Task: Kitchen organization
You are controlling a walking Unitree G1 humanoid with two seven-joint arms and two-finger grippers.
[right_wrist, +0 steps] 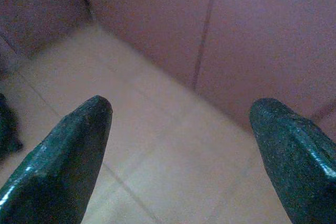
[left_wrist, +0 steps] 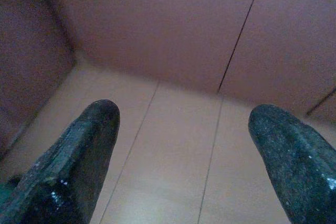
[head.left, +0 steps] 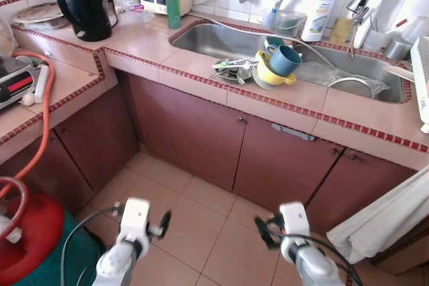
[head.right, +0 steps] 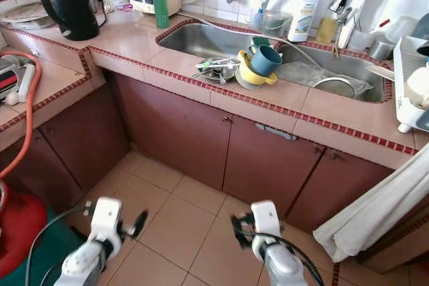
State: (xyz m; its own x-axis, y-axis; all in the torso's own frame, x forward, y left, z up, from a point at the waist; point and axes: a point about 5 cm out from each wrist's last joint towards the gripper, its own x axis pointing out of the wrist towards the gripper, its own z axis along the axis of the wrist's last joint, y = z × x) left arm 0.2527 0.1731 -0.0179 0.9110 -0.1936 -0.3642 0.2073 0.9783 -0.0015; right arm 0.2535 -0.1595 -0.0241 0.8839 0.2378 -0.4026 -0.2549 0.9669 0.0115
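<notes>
- Left claw (head.left: 163,222): spread wide, high over floor.
- Right claw (head.left: 263,227): spread wide, also high over floor.
- Blue mug (head.left: 284,59), yellow cup (head.left: 267,74): stacked at sink (head.left: 208,39) edge, possibly touching.

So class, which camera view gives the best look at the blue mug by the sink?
The left eye view: the blue mug sits large and sharp atop the yellow cup. The right eye view matches it closely; both wrist views face floor and cabinet doors.

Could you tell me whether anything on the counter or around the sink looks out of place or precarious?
Yes: a blue mug and a yellow cup lie tipped on a heap of dishes and utensils, perched on the front rim of the sink rather than in the basin. The pile looks unstable.
</notes>
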